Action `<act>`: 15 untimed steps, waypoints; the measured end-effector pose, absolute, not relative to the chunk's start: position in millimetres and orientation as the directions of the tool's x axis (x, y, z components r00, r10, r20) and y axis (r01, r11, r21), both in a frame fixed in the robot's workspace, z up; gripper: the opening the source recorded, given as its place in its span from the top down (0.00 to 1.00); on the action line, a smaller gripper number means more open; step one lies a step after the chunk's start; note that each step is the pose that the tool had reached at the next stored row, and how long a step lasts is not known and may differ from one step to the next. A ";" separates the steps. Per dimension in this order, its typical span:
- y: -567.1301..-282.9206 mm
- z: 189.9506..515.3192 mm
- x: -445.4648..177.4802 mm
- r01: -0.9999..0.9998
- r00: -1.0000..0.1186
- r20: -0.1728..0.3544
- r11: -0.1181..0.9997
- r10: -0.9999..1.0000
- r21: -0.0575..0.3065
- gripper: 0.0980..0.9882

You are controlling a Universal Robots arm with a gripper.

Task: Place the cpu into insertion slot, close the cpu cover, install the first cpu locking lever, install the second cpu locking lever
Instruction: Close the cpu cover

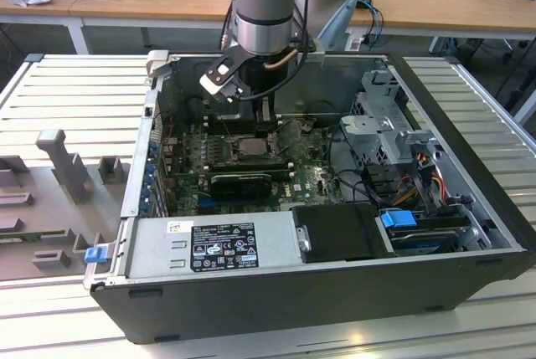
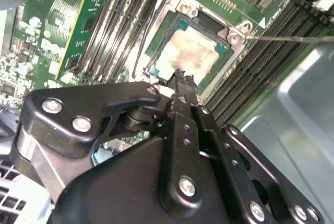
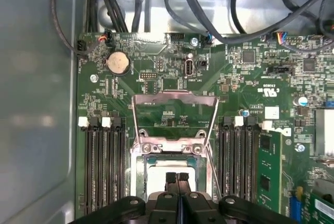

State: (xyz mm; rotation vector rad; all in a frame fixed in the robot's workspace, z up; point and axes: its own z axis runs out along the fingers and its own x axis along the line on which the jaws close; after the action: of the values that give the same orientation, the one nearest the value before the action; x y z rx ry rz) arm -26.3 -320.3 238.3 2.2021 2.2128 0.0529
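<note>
The cpu (image 3: 156,167) lies flat in the insertion slot (image 3: 140,174) on the green board, its pale top (image 2: 190,51) smeared with residue. My gripper (image 3: 177,178) stands straight over it, fingers pressed together with nothing between them, tips (image 2: 182,78) at the chip's near edge. The cpu cover (image 3: 175,96) is swung back off the slot on its hinges and lies flat, green board showing through its window. Two thin wire locking levers (image 3: 134,125) (image 3: 212,127) run along the cover's sides, unlatched; one (image 2: 292,38) sticks out over the memory slots. In the exterior view the gripper (image 1: 266,129) reaches down into the open case.
Long black memory slots (image 3: 104,166) flank the socket on both sides, with a green module (image 3: 269,166) in one. A black expansion card (image 1: 243,182), the power supply (image 1: 209,242), the drive cage (image 1: 385,125) and cables (image 3: 209,20) crowd the case. A coin battery (image 3: 118,63) sits beyond the cover.
</note>
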 end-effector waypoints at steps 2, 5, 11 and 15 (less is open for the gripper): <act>-320.4 245.8 -26.3 0.999 -0.005 0.010 0.005 1.000 0.038 0.99; -320.4 260.9 -26.3 0.999 -0.005 0.010 0.005 1.000 0.038 0.99; -320.4 266.5 -3.1 1.000 -0.005 0.010 0.005 1.000 0.027 0.99; -320.4 271.9 0.9 1.000 -0.005 0.010 0.005 1.000 0.026 0.99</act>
State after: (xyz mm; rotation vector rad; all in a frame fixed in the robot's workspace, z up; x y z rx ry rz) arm 0.9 -320.4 271.9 2.2079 2.2185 0.0404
